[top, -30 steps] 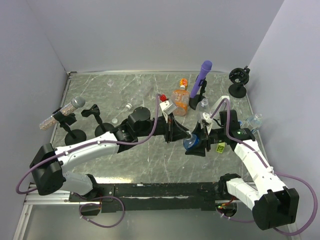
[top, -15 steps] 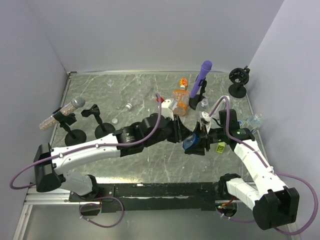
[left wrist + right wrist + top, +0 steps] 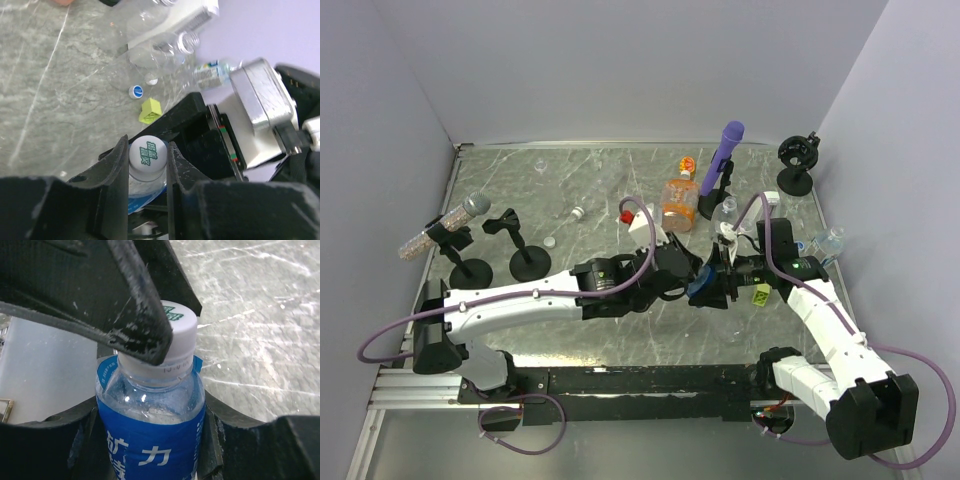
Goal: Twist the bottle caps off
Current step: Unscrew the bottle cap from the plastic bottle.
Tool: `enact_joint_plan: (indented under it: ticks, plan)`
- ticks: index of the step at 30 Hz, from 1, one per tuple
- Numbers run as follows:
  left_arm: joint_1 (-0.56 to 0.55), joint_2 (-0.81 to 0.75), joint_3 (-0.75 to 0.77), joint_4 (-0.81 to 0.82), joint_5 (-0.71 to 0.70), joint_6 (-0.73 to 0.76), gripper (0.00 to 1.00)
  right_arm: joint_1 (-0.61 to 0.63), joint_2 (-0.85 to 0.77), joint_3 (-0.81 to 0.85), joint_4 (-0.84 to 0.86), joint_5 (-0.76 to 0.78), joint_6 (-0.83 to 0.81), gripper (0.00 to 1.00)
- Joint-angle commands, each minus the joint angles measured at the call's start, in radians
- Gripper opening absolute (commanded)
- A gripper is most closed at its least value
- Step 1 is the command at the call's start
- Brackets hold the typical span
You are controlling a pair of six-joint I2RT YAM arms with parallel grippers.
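Observation:
A clear bottle with a blue label (image 3: 150,440) is held tilted between the fingers of my right gripper (image 3: 150,437), which is shut on its body. It also shows in the top view (image 3: 701,288), right of centre. Its white cap with green print (image 3: 147,152) sits between the two black fingers of my left gripper (image 3: 146,156), which press on it from both sides. In the right wrist view one left finger (image 3: 135,305) lies across the cap (image 3: 181,347). The grippers meet in the top view, left (image 3: 690,277) and right (image 3: 713,283).
An orange squarish bottle (image 3: 678,200), a purple stick (image 3: 726,150) and a clear open bottle (image 3: 726,210) stand behind. Another bottle (image 3: 830,240) lies at the right wall. A yellow-green block (image 3: 150,111) and a loose blue-white cap (image 3: 136,91) lie nearby. Black stands (image 3: 525,250) are left.
My left gripper has turned, and its fingers have stayed at the white cap. The right gripper has kept hold of the bottle.

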Motion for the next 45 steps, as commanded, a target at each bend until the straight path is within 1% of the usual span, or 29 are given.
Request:
enact_joint_plan:
  ticks: [1, 4, 7, 8, 9, 10, 12, 13, 15, 16, 17, 19, 20, 21, 22, 23, 24, 27, 29, 32, 36, 39, 45]
  plan:
    - [-0.018, 0.003, 0.002, -0.081, -0.051, -0.269, 0.01, -0.006, -0.008, 0.019, 0.131, 0.029, 0.004, 0.12]
    - [-0.024, 0.023, 0.023, -0.087, -0.048, -0.285, 0.01, -0.008, -0.007, 0.021, 0.131, 0.029, 0.004, 0.12]
    - [-0.030, 0.003, -0.007, -0.046, -0.042, -0.276, 0.01, -0.008, -0.010, 0.021, 0.131, 0.028, 0.005, 0.12]
    - [-0.032, -0.015, -0.026, -0.025, -0.038, -0.262, 0.03, -0.007, -0.013, 0.021, 0.130, 0.026, 0.005, 0.12]
    - [-0.032, -0.031, -0.050, -0.003, -0.033, -0.254, 0.13, -0.006, -0.013, 0.023, 0.130, 0.025, 0.004, 0.12]
    - [-0.030, -0.054, -0.073, 0.017, -0.027, -0.241, 0.24, -0.006, -0.011, 0.023, 0.127, 0.021, 0.002, 0.12]
    - [-0.032, -0.097, -0.127, 0.070, -0.009, -0.193, 0.54, -0.008, -0.010, 0.026, 0.119, 0.017, -0.005, 0.12]
    - [-0.032, -0.124, -0.162, 0.106, 0.007, -0.135, 0.63, -0.007, -0.010, 0.027, 0.115, 0.012, -0.013, 0.12]
    - [-0.032, -0.180, -0.228, 0.158, 0.042, -0.055, 0.78, -0.006, -0.010, 0.032, 0.095, 0.005, -0.033, 0.12]
    - [-0.032, -0.213, -0.260, 0.207, 0.056, 0.012, 0.82, -0.006, -0.010, 0.035, 0.087, 0.003, -0.042, 0.12]
    - [-0.030, -0.245, -0.295, 0.235, 0.067, 0.043, 0.87, -0.006, -0.011, 0.039, 0.070, -0.003, -0.057, 0.12]
    - [-0.029, -0.333, -0.374, 0.333, 0.141, 0.236, 0.97, -0.005, -0.010, 0.047, 0.035, -0.024, -0.105, 0.12]
    - [-0.023, -0.385, -0.415, 0.386, 0.203, 0.323, 0.99, -0.005, -0.016, 0.050, 0.013, -0.038, -0.128, 0.12]
    - [-0.015, -0.434, -0.450, 0.431, 0.275, 0.427, 0.97, -0.005, -0.022, 0.050, -0.006, -0.058, -0.158, 0.13]
    - [0.003, -0.478, -0.479, 0.431, 0.318, 0.479, 0.96, -0.003, -0.028, 0.050, -0.025, -0.075, -0.183, 0.13]
    - [0.031, -0.512, -0.500, 0.468, 0.397, 0.540, 0.97, -0.002, -0.036, 0.049, -0.042, -0.092, -0.211, 0.13]
    - [0.074, -0.548, -0.527, 0.506, 0.573, 0.609, 0.97, 0.001, -0.043, 0.049, -0.059, -0.104, -0.234, 0.13]
    - [0.210, -0.589, -0.590, 0.619, 0.949, 0.697, 0.97, 0.020, -0.043, 0.043, -0.115, -0.123, -0.322, 0.13]
    - [0.238, -0.563, -0.580, 0.640, 1.063, 0.750, 0.97, 0.035, -0.034, 0.047, -0.151, -0.126, -0.372, 0.13]
    - [0.241, -0.481, -0.526, 0.609, 1.082, 0.838, 0.98, 0.046, -0.022, 0.052, -0.180, -0.132, -0.406, 0.13]
    - [0.267, -0.395, -0.527, 0.738, 1.130, 0.853, 0.99, 0.046, -0.020, 0.052, -0.180, -0.130, -0.404, 0.13]
    - [0.275, -0.344, -0.535, 0.828, 1.136, 0.843, 0.96, 0.046, -0.022, 0.050, -0.174, -0.126, -0.395, 0.13]
    - [0.275, -0.295, -0.559, 0.963, 1.114, 0.812, 0.88, 0.046, -0.008, 0.059, -0.171, -0.124, -0.383, 0.13]
